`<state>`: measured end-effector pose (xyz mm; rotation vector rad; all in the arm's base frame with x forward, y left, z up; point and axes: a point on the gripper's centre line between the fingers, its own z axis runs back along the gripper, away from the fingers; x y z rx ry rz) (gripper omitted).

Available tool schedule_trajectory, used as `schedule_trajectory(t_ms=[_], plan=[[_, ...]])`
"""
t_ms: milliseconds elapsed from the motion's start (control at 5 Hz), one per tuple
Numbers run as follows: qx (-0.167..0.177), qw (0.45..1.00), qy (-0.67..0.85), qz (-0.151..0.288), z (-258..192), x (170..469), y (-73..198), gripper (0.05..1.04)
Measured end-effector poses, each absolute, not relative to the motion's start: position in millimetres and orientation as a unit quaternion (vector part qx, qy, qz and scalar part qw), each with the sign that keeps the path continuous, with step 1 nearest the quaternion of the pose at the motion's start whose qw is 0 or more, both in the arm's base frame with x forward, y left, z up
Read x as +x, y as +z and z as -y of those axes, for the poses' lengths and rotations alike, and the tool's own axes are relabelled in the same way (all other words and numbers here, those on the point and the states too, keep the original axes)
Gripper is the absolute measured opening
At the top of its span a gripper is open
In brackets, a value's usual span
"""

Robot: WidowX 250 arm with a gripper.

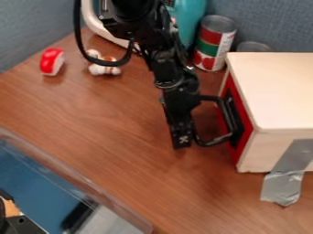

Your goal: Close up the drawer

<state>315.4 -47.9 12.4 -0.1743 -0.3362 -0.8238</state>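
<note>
Tabletop (110, 119), wood-brown, against blue-grey panels (269, 23)

Soft, diffuse light with faint shadows

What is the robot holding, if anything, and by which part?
Nothing: the pincer is at the outer side of the black drawer handle, but it is open and doesn't grip it.

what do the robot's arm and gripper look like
The arm is black, built of chunky jointed segments with bright glints on them, and a thick black cable loops out beside it. The gripper is black too, slim and blocky, with a small pale marking near its lower end.
</note>
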Motion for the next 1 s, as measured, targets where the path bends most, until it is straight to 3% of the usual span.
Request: schedule_trajectory(t_ms=[200, 600, 800, 1000], plan=[[-0.062, 0.908, -0.371, 0.182, 43.0, 299.9, 36.6, 0.999], [0.062, 0.967, -0.154, 0.193, -10.5, 230.5, 114.3, 0.999], [0.042, 0.979, -0.095, 0.175, -20.6, 200.5, 146.1, 0.999], [-0.008, 0.987, -0.056, 0.148, -36.3, 179.9, 166.1, 0.999]])
